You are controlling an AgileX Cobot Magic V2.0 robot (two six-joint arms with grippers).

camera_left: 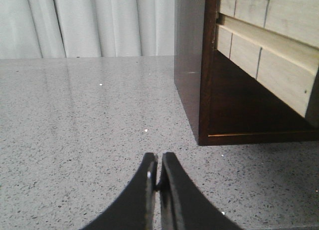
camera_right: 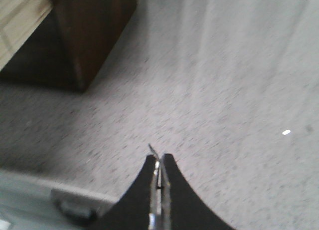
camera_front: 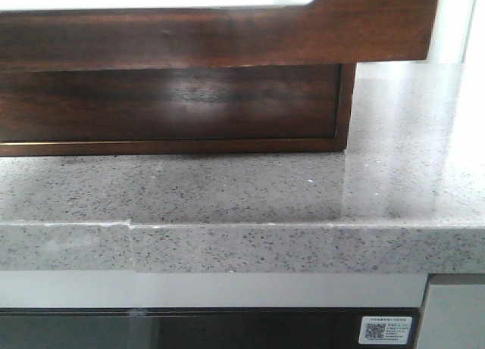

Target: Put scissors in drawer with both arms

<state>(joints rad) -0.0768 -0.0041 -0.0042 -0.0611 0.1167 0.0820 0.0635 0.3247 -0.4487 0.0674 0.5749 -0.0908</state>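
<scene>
The drawer (camera_front: 227, 32), a wide dark reddish-brown glossy front with a long round-cornered cutout along its top edge, fills the top of the front view and juts out over the cabinet part below it. Neither gripper shows in the front view. My left gripper (camera_left: 159, 160) is shut and empty, low over the speckled grey countertop (camera_left: 75, 120), beside the cabinet's corner (camera_left: 199, 90). My right gripper (camera_right: 159, 160) is shut on a thin metal blade of the scissors (camera_right: 152, 149), whose tip pokes out past the fingertips. The rest of the scissors is hidden.
A lower dark wood front (camera_front: 174, 103) stands on the countertop (camera_front: 303, 190). Pale wood panels (camera_left: 279, 45) show inside the cabinet. The cabinet's corner (camera_right: 94, 30) lies ahead of the right gripper. The counter's front edge (camera_front: 303, 247) is near. White curtains (camera_left: 89, 20) hang behind.
</scene>
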